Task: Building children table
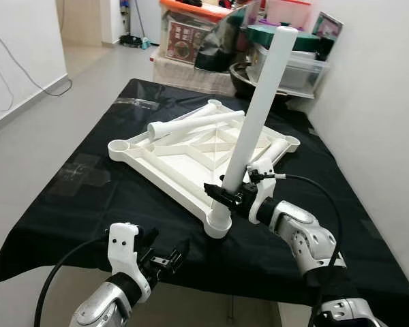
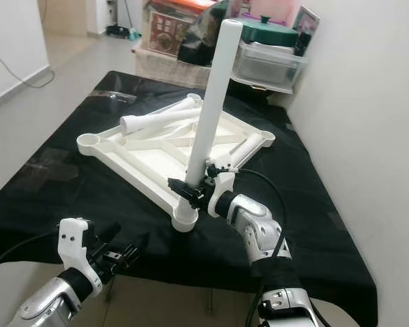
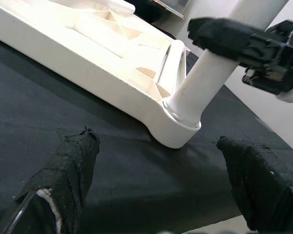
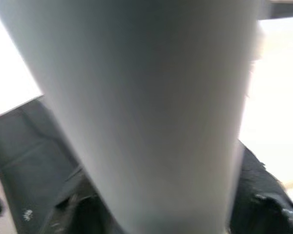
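The tabletop [image 1: 191,160] is white plastic, lying upside down on a black cloth [image 1: 88,184], its ribbed underside facing up and a round socket at each corner. One white leg [image 1: 255,116] stands in the near corner socket [image 1: 218,225], its long axis rising and leaning slightly to the far right. The right gripper [image 1: 226,195] pinches this leg just above the socket, black fingers pressed on both sides. Three more legs lie on the frame: one [image 1: 191,122] points left to right across the far part, the others lie along the far left and right sides. The left gripper [image 1: 165,261] hovers at the near cloth edge with fingers spread, apart from the socket. Bare cloth lies open on the left and near sides; boxes [image 1: 286,54] crowd the far edge, and a wall [image 1: 375,122] runs close on the right
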Robot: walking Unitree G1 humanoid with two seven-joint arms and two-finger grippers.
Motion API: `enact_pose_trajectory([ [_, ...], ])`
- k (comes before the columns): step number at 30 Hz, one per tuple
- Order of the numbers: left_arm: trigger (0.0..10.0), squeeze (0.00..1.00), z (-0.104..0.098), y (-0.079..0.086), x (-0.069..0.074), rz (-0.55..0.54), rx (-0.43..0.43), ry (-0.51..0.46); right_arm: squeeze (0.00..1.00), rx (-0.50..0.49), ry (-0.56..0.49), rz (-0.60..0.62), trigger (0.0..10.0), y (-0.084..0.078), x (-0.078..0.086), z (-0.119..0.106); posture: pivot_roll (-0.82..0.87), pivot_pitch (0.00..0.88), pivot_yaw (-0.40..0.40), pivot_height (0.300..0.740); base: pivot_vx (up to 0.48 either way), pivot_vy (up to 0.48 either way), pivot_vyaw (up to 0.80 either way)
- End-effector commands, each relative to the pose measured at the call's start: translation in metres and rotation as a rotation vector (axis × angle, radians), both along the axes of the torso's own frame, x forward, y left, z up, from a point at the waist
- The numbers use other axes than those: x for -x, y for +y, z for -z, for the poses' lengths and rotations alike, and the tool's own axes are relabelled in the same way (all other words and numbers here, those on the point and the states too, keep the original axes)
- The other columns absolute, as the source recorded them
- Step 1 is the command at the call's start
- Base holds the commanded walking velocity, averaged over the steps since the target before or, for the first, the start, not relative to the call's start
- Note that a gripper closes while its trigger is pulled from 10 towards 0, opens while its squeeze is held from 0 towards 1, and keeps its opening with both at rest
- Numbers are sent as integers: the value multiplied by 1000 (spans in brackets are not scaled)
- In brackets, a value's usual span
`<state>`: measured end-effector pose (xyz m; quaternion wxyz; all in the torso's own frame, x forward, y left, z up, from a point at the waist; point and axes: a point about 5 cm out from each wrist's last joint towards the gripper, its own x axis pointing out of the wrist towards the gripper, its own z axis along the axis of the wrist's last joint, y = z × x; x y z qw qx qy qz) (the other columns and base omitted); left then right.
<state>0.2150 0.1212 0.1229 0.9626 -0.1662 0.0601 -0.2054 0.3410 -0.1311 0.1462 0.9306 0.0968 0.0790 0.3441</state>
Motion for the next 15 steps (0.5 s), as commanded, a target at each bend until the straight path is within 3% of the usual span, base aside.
enact_pose_trajectory([
  [1,10000,0,1,-4,2,9,8,6,0,-5,18,46,4588,-6,-1,5,147,0,-191,740,0,0,0],
  [2,10000,0,1,-4,3,8,11,8,0,-33,25,96,0,-11,-1,8,144,0,-190,740,0,0,0],
  [3,10000,0,1,-4,3,8,11,8,0,-33,25,96,0,-11,-1,8,144,0,-190,740,0,0,0],
  [4,10000,0,2,-5,3,7,14,10,0,0,60,245,0,-21,-5,14,144,0,-191,740,0,0,0],
  [5,10000,0,2,-5,3,7,14,10,0,0,60,245,0,-21,-5,14,144,0,-191,740,0,0,0],
  [6,10000,0,2,-5,3,4,17,12,0,96,151,541,0,-46,-9,27,139,0,-192,740,0,0,0],
  [8,10000,0,2,-5,3,1,20,13,0,211,260,915,0,-77,-4,41,144,0,-197,740,0,0,0],
  [12,10000,0,2,-5,3,0,19,13,0,207,263,966,0,-79,1,42,144,0,-197,740,0,0,0],
  [13,10000,0,2,-4,3,0,18,14,0,185,252,919,0,-70,3,40,133,0,-187,740,0,0,0],
  [14,10000,0,3,-4,3,0,17,15,0,159,212,846,10000,-58,5,36,126,0,-181,740,0,0,0],
  [15,10000,0,4,-4,4,3,18,18,0,126,166,775,10000,-48,7,31,122,0,-179,740,0,0,0],
])
